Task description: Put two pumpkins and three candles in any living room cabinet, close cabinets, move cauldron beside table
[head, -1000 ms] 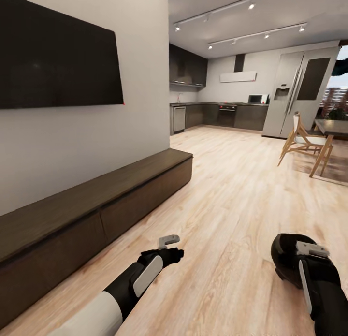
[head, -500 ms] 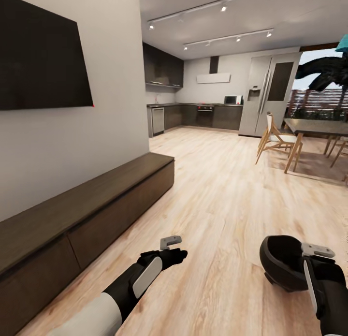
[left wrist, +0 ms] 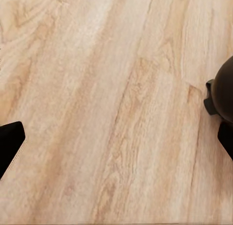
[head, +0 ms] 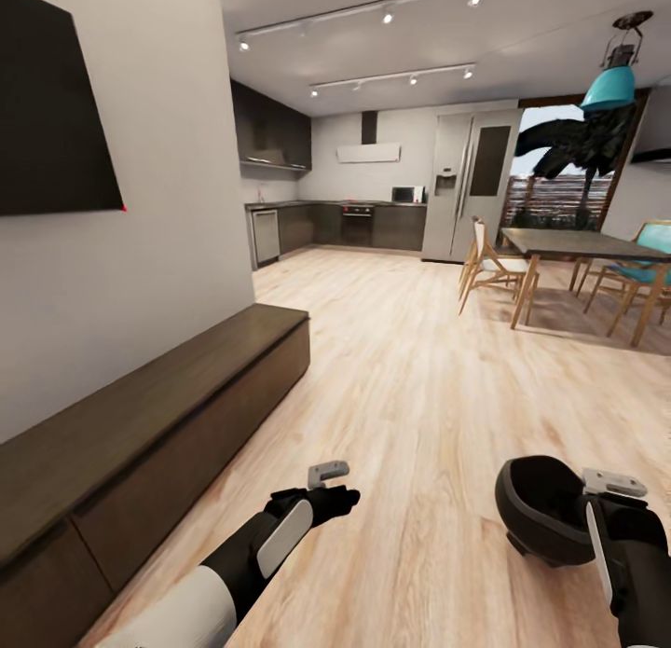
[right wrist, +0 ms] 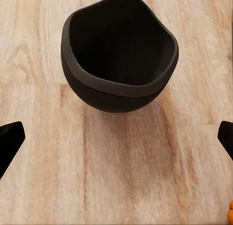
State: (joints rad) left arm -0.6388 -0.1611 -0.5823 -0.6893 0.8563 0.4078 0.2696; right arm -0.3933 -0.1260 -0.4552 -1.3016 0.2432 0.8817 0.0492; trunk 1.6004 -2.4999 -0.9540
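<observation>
Since the cauldron (head: pixel 540 510) is carried by the right gripper (right wrist: pixel 116 137) above the floor, the step in hand looks like getting it beside a table: carry it over to one. The cabinet (head: pixel 158 415) runs along the wall, fronts apparently shut. The dining table (head: pixel 578 245) and chairs stand well apart across open boards. The left gripper (left wrist: pixel 116 142), spread and holding nothing, hangs over bare floor.
</observation>
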